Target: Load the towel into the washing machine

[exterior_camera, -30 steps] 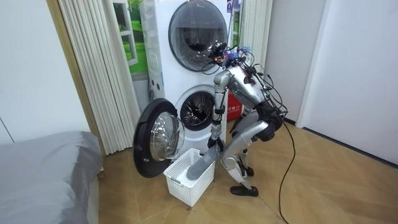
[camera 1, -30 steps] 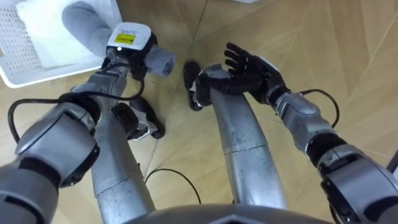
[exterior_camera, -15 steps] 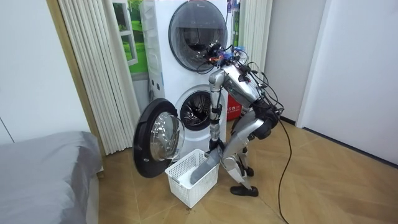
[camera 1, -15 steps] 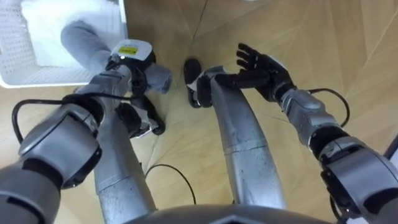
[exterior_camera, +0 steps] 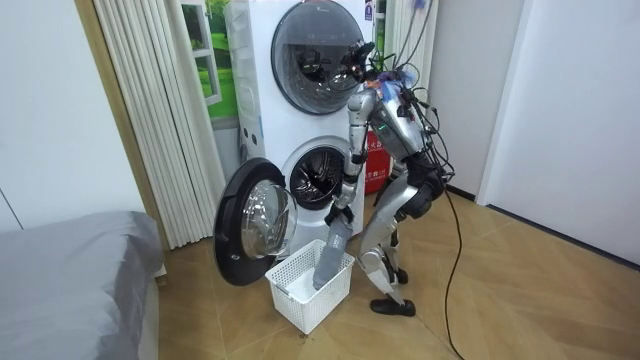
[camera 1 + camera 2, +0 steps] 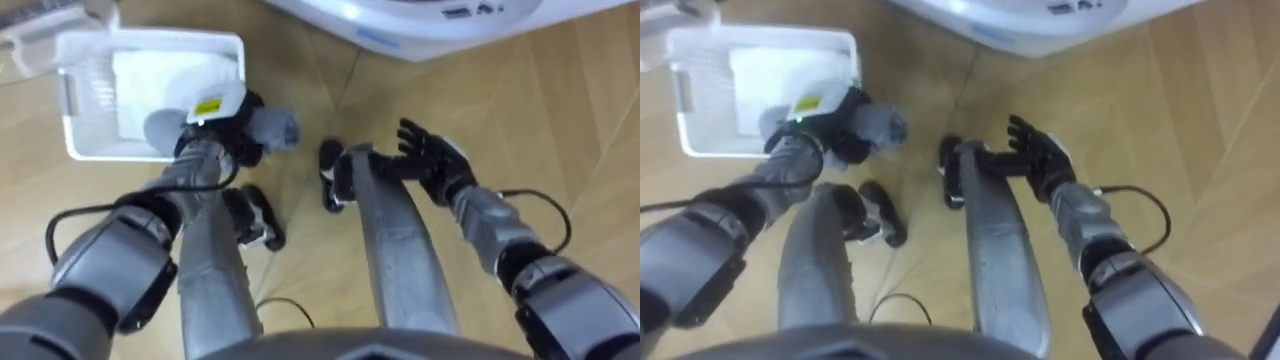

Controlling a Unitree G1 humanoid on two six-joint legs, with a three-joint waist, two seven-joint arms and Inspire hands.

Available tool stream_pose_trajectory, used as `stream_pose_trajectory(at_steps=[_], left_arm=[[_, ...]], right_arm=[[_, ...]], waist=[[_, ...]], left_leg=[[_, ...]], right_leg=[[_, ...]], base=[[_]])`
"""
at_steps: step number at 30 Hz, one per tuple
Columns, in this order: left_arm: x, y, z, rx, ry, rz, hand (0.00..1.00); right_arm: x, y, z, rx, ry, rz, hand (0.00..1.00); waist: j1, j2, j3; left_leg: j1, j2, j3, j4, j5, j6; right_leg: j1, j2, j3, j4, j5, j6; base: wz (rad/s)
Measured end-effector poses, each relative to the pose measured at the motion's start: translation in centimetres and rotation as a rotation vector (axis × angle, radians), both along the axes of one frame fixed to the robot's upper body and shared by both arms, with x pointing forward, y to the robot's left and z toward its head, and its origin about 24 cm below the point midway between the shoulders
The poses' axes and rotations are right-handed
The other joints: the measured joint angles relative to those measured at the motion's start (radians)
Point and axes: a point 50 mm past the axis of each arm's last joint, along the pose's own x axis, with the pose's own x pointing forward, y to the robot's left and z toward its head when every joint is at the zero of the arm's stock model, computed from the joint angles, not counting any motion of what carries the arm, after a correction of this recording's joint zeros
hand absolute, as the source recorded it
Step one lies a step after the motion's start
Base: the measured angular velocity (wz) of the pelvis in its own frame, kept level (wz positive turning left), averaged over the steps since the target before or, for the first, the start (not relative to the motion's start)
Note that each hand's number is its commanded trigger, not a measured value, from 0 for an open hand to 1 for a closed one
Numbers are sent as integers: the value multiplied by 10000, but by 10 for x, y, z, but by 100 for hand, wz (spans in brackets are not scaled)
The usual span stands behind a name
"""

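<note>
Starting at our left, we see the white basket (image 6: 80, 120) on the wood floor with a white cloth (image 6: 175, 75) lying in it. Just right of it, our left hand (image 6: 228, 130) is clamped on the grey towel (image 6: 275, 128). One fold bunches out past the hand, and the rest hangs down from it. In the room view the towel's lower end reaches into the basket, so we judge it is not yet clear of the rim.

Further right, our right hand (image 6: 432, 165) hovers over the floor with fingers spread and apart, holding nothing and well away from the towel. The washing machine (image 6: 450, 15) stands ahead of us. In the room view its door (image 5: 250, 235) is swung open toward the room view's left, and the drum (image 5: 318, 180) is open just behind the basket.

We see three ways this could go wrong. The hanging end could catch on the basket wall and drag or tip the basket. A one-handed hold near one end could let the cloth slide out under its own weight. A long trailing tail could also snag on the door or drape outside the drum instead of going in.
</note>
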Motion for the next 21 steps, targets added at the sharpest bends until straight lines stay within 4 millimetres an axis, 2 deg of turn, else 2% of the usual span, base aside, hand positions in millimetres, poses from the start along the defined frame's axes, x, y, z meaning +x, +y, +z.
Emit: stream_pose_trajectory(at_steps=[4,9,10,13,14,15,16,19,21], left_arm=[[8,12,19,-1787,-1902,1861,100],[19,14,43,-3761,-3353,2940,100],[19,13,45,-4270,-3511,3007,100],[12,11,42,-5804,-3436,3496,100],[10,6,38,-6512,-3143,3699,100],[9,4,37,-6857,-2970,3774,100],[8,1,34,-7633,-2607,3978,100],[1,2,22,-9438,-1544,4377,100],[-5,-3,14,-10771,-893,4565,100]], right_arm=[[-11,1,-7,-480,242,428,0],[-15,2,-9,-968,310,949,0],[-16,5,-10,-1010,304,1104,0],[-15,9,-9,-1129,220,1554,0],[-16,8,-9,-1285,228,1681,0],[-16,8,-9,-1343,188,1771,0],[-15,10,-8,-1374,114,1920,0],[-12,18,-6,-1318,-17,2471,0],[-13,19,-7,-1254,50,2593,0]], waist=[[97,28,-18],[520,78,-48],[580,124,-75],[694,179,-113],[739,262,-172],[749,261,-192],[784,243,-223],[895,240,-235],[1006,240,-242]], left_leg=[[820,63,130,-603,147,25],[1484,-47,239,-1068,252,-7],[1565,-74,211,-1126,319,-15],[1862,-102,199,-1229,334,-19],[1945,-211,109,-1351,348,0],[1998,-286,98,-1446,388,32],[2079,-405,100,-1606,524,78],[2363,-588,128,-2162,836,120],[2542,-609,149,-2484,1029,144]], right_leg=[[858,-15,-164,-662,230,53],[1437,-77,-209,-1015,315,77],[1570,-130,-276,-1045,316,76],[1868,-218,-429,-1055,322,65],[1985,-393,-686,-1080,323,64],[2033,-479,-741,-1087,323,63],[2113,-594,-750,-1226,324,61],[2426,-674,-821,-1653,557,43],[2668,-672,-937,-2019,771,41]], base=[[-9],[-3],[12],[8],[18],[33],[27],[11],[12]])
